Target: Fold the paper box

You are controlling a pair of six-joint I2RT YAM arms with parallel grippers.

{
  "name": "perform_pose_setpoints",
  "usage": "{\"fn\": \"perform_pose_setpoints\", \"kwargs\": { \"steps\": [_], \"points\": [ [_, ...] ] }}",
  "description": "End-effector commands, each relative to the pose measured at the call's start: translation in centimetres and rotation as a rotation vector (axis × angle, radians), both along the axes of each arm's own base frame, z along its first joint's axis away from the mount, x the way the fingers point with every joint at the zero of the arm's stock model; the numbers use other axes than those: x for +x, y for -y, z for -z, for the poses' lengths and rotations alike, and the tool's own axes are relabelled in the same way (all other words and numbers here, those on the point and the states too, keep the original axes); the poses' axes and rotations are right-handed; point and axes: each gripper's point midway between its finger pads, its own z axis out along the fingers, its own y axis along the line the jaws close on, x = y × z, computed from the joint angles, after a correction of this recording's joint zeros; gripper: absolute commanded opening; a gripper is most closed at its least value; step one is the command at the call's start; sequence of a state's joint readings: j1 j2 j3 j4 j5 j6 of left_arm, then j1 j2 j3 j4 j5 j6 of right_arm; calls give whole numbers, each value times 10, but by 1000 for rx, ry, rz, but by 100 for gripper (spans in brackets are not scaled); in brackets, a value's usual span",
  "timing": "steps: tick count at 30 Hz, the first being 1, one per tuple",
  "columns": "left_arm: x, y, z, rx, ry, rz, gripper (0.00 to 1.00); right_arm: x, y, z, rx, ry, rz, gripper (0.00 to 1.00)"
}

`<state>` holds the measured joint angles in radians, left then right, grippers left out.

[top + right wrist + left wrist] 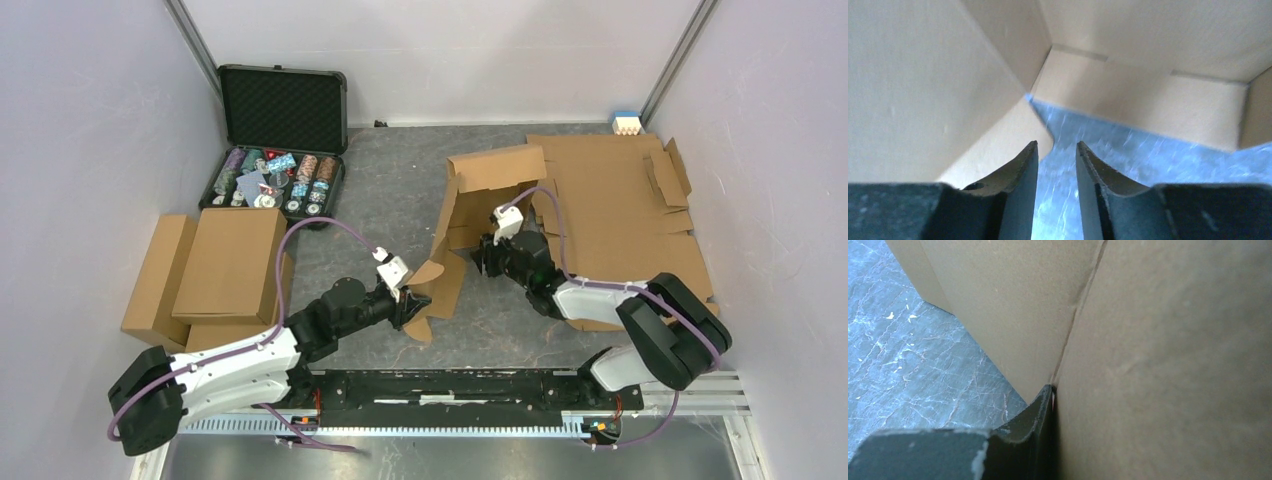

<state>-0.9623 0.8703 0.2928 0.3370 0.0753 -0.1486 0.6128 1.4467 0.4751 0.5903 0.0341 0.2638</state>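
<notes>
So the left pincer [413, 302] is clamped on a flap of the half-folded paper box [495, 170], right pincer [1056, 145] slightly spread between its walls.

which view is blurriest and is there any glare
right wrist view: worst, the grey marbled table is smeared by motion blur; left wrist view: brown cardboard paper box too close, soft, table sharper; top external view: sharp, evenly lit, no glare
</notes>
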Motion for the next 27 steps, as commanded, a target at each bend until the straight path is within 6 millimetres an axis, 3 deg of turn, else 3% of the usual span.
{"fn": "perform_pose_setpoints", "kwargs": {
  "steps": [1, 4, 6, 11, 13, 15, 16, 18, 20, 22, 27],
  "points": [
    [4, 0, -14, -43, 9, -34, 28, -52, -9, 25, 31, -97, -198, 41],
    [6, -3, -16, -51, 15, -50, 33, -78, -5, 27, 56, -103, -264, 42],
    [6, -5, -17, -58, 19, -60, 35, -84, 1, 19, 52, -58, -274, 45],
    [7, -6, -23, -67, -10, -81, 39, -77, 17, -25, -34, 109, -261, 57],
    [11, -10, -30, -79, -23, -121, 31, -67, 28, -52, -85, 185, -214, 64],
    [13, -13, -42, -94, -35, -154, 5, -56, 41, -74, -149, 248, -154, 71],
    [16, -18, -48, -94, -46, -191, 2, -51, 49, -84, -171, 267, -106, 74],
    [20, -24, -64, -97, -65, -243, 2, -39, 71, -101, -211, 278, 31, 82],
    [20, -30, -76, -84, -98, -276, 2, -28, 106, -113, -256, 257, 247, 91],
    [19, -35, -88, -58, -138, -301, 2, -24, 124, -117, -253, 234, 359, 96],
    [13, -50, -106, 56, -220, -350, 2, -22, 126, -117, -96, 192, 386, 98]
  ]
}}
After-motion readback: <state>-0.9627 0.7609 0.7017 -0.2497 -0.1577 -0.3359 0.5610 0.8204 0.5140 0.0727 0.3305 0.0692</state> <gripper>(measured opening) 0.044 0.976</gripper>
